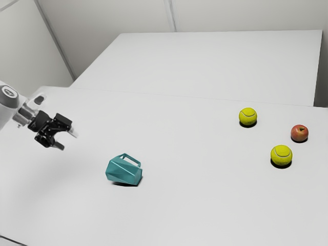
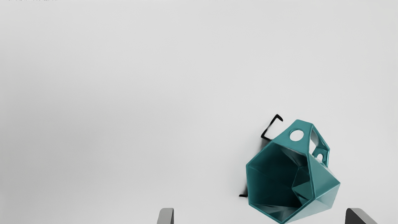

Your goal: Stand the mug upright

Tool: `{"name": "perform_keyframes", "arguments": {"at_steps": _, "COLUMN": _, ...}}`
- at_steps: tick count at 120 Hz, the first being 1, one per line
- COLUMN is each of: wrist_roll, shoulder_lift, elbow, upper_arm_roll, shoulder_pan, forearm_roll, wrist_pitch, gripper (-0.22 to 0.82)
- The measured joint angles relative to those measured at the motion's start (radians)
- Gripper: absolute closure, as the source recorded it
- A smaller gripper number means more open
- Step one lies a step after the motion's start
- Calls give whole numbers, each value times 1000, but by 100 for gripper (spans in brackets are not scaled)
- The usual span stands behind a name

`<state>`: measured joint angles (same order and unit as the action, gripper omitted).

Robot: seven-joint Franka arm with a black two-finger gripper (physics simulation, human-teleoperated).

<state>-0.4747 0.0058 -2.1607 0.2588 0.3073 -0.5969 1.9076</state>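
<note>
Both fingers point(image 2: 165, 217) of mine stand wide apart and hold nothing; the gripper point(image 1: 68, 140) hangs clear of the table point(image 1: 205, 215), well apart from the mug point(image 1: 123, 172). That mug lies on its side on the table, its mouth point(image 2: 273, 180) turned toward me and its handle point(image 2: 306, 130) sticking up. Two balls point(image 1: 248, 116) and an apple point(image 1: 299, 133) sit well off toward the exterior view's right, so they should not crowd the job. I judge the mug stiff and thin-walled, light for its bulk, perhaps ceramic or hard plastic; if ceramic, a knock could chip it. Its slanting facets look smooth, and a squeeze across two that don't face each other squarely might make it skid or roll. I'd sooner pinch the rim point(image 2: 311, 175) near the handle, one finger inside the mouth and one out, then lift and swing that end up over the base. The handle itself offers a narrow hold I could close on, but the body might swing beneath it. Whichever hold I take, firm but modest pressure ought to do, with a gentle lowering so the base meets the table flat.
</note>
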Motion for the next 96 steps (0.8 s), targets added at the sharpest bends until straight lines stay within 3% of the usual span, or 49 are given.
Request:
{"name": "perform_keyframes", "arguments": {"at_steps": 20, "wrist_roll": -126, "shoulder_lift": 29, "elbow": -21, "upper_arm_roll": 5, "shoulder_pan": 63, "forearm_roll": -103, "wrist_pitch": 24, "gripper": 0}}
{"name": "perform_keyframes", "arguments": {"at_steps": 27, "wrist_roll": -167, "shoulder_lift": 52, "elbow": -16, "upper_arm_roll": 44, "shoulder_pan": -24, "forearm_roll": -136, "wrist_pitch": 32, "gripper": 0}}
{"name": "perform_keyframes", "arguments": {"at_steps": 40, "wrist_roll": -236, "shoulder_lift": 94, "elbow": -10, "upper_arm_roll": 67, "shoulder_pan": -291, "forearm_roll": -178, "wrist_pitch": 43, "gripper": 0}}
{"name": "perform_keyframes", "arguments": {"at_steps": 46, "wrist_roll": -263, "shoulder_lift": 101, "elbow": -9, "upper_arm_roll": 69, "shoulder_pan": -343, "forearm_roll": -190, "wrist_pitch": 46, "gripper": 0}}
{"name": "perform_keyframes", "arguments": {"at_steps": 96, "wrist_roll": -423, "shoulder_lift": 73, "elbow": -48, "upper_arm_roll": 71, "shoulder_pan": -325, "forearm_roll": -218, "wrist_pitch": 77, "gripper": 0}}
